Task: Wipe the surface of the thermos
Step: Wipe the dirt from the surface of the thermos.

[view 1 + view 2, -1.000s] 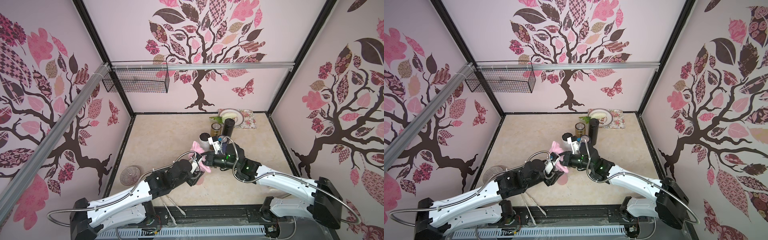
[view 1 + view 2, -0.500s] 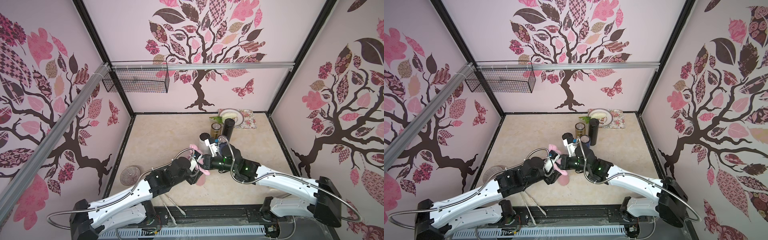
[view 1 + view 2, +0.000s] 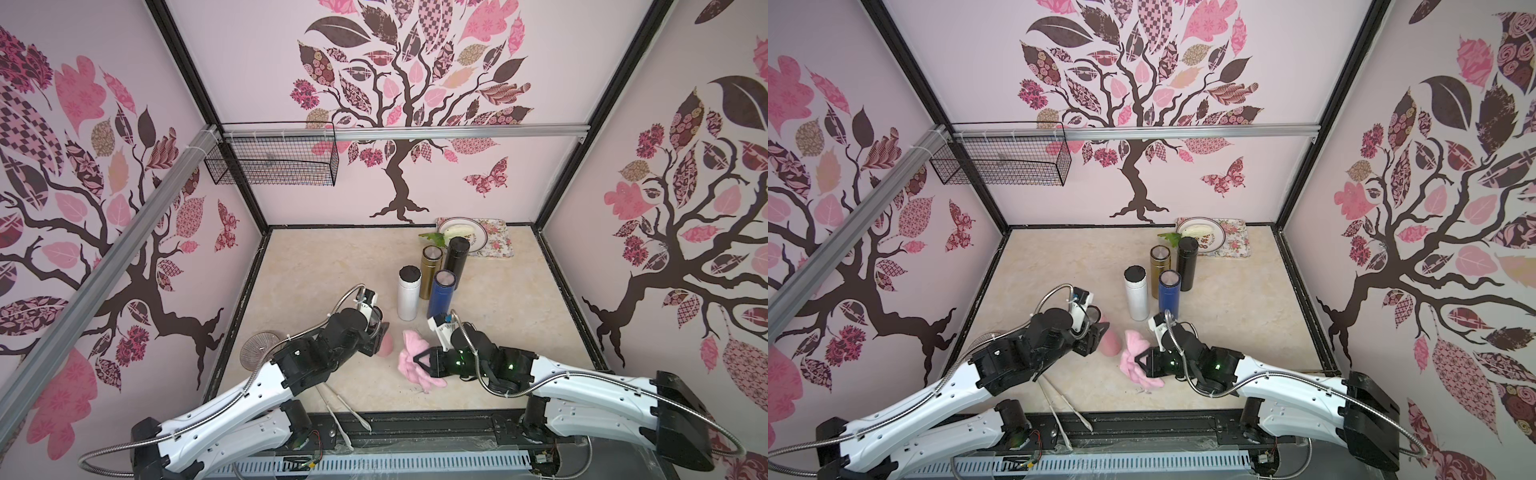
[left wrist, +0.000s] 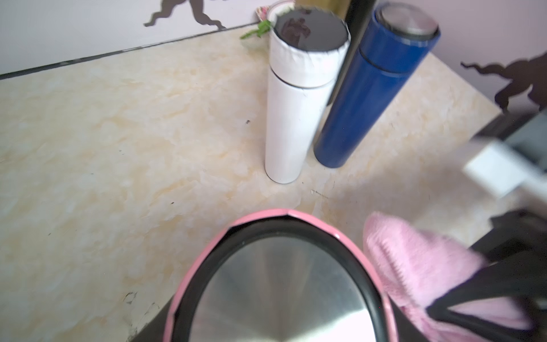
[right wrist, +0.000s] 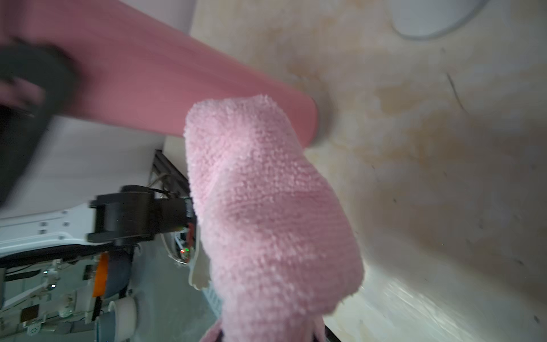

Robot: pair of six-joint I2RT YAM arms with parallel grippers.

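Your left gripper [image 3: 376, 334] is clamped round the pink thermos [image 3: 386, 351], which stands near upright; your right gripper [image 3: 422, 360] pinches the pink cloth [image 3: 409, 347] just beside the thermos, not touching.

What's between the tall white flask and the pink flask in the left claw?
Nothing, only bare beige marbled tabletop separates the tall white flask from the pink steel-topped flask; the left wrist view shows it.

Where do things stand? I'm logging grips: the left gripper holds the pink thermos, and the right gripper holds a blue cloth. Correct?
Not quite. The cloth in the right gripper is pink, not blue; the right wrist view shows it plainly. The left gripper does hold the pink thermos.
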